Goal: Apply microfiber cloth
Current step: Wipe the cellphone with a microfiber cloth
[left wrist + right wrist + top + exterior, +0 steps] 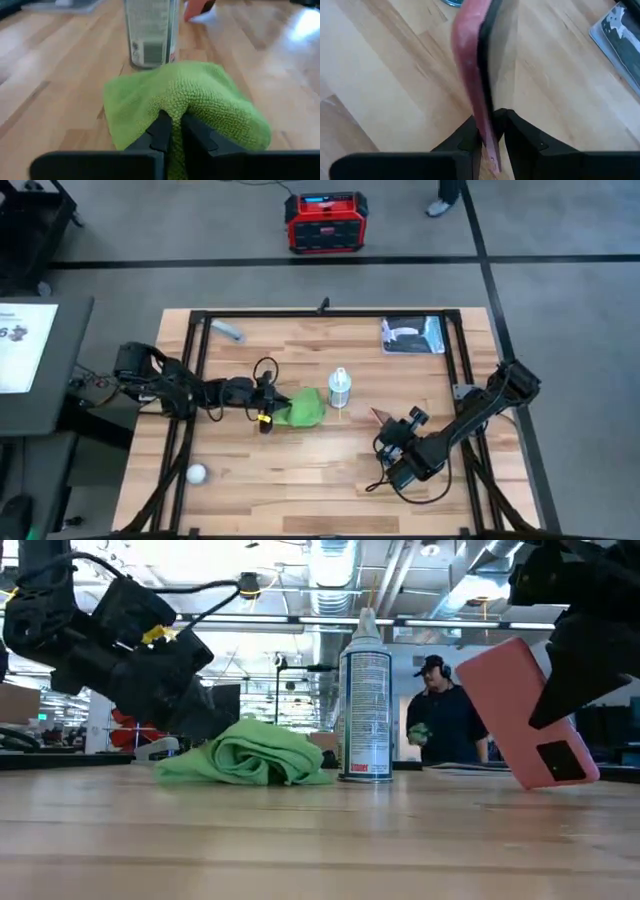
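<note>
The green microfiber cloth (303,408) lies bunched on the wooden table, just left of a white spray bottle (340,388). My left gripper (268,418) reaches in from the table's left and is shut on the cloth's left side. My right gripper (393,436), at the table's right, is shut on a phone in a pink case (528,715). The phone stands tilted to the right of the bottle. Whether its lower end touches the table, I cannot tell. My left gripper pinches a raised fold of the cloth (175,106) between its two fingers, at the cloth's left side. The fingers slant down from the table's left. The rest of the cloth (245,755) stays slack and bunched on the table. My right gripper pinches the phone across its thickness at one end (487,131), one finger on the pink back and one on the dark front. The phone stands on edge and tilted, reaching away from the fingers toward the bottle.
A blue-and-white flat packet (412,335) lies at the far right of the table. A grey object (228,330) lies at the far left and a white ball (196,473) at the near left. A person (440,720) stands in the room beyond the table.
</note>
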Action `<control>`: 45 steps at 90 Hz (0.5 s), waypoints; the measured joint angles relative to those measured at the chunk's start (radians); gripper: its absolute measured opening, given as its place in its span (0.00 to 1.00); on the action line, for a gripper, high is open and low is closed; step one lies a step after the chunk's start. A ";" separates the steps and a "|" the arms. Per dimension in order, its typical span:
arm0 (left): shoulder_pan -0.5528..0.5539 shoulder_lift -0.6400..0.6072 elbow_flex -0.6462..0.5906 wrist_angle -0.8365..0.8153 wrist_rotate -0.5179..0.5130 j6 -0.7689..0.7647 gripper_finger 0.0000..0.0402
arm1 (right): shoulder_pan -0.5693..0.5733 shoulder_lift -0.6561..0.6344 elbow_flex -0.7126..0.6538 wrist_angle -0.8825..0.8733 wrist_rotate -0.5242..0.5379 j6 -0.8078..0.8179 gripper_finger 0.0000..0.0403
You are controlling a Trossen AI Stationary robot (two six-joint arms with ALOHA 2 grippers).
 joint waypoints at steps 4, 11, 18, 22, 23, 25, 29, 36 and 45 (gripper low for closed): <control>0.004 0.000 0.000 -0.016 0.000 0.000 0.14 | 0.000 0.000 0.000 0.000 0.000 -0.001 0.17; 0.010 0.000 0.000 -0.020 0.000 0.004 0.20 | 0.000 0.000 0.000 -0.003 0.001 -0.001 0.18; 0.014 0.000 0.000 -0.013 0.000 0.018 0.25 | 0.000 0.000 0.000 -0.008 0.003 -0.004 0.19; 0.014 0.000 0.000 0.003 0.000 0.028 0.28 | 0.000 0.000 0.000 -0.011 0.005 -0.004 0.19; 0.014 0.000 0.000 0.007 0.000 0.031 0.28 | 0.000 0.000 0.000 -0.011 0.006 -0.005 0.19; 0.014 0.000 0.000 0.015 0.000 0.039 0.29 | 0.000 0.000 0.000 -0.011 0.006 -0.007 0.19; 0.014 0.000 0.000 0.026 0.000 0.052 0.30 | 0.000 0.000 0.000 -0.011 0.009 -0.009 0.20; 0.018 0.000 0.000 0.047 -0.002 0.066 0.31 | 0.000 0.000 0.000 -0.009 0.010 -0.019 0.20; 0.030 0.000 0.000 0.049 -0.003 0.067 0.32 | 0.000 0.000 0.000 0.000 0.009 -0.019 0.20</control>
